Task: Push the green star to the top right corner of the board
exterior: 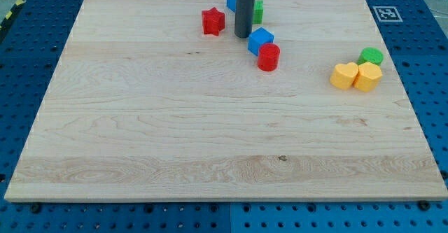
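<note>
pincer absent, my tip (243, 35) just left of green star (258, 10), half hidden

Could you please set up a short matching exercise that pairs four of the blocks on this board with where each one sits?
Things:
1. red star
2. red cylinder
3. green cylinder
4. green star

Places:
A. just above the two yellow blocks, near the board's right edge
B. partly hidden behind the rod, on its right, near the top edge
C. left of my tip
D. touching the lower right of the blue block below my tip

Pairs: 1-C, 2-D, 3-A, 4-B
</note>
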Robot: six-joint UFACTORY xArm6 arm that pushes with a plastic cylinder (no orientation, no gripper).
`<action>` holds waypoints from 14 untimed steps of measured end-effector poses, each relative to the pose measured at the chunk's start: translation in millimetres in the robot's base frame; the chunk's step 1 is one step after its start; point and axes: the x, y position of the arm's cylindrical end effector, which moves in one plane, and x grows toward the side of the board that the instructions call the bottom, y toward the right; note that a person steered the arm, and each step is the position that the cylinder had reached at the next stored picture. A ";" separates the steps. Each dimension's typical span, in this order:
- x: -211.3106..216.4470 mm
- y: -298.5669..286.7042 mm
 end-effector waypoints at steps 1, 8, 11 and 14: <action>-19.2 -9.6; -36.2 125.1; -74.2 162.0; -55.8 199.9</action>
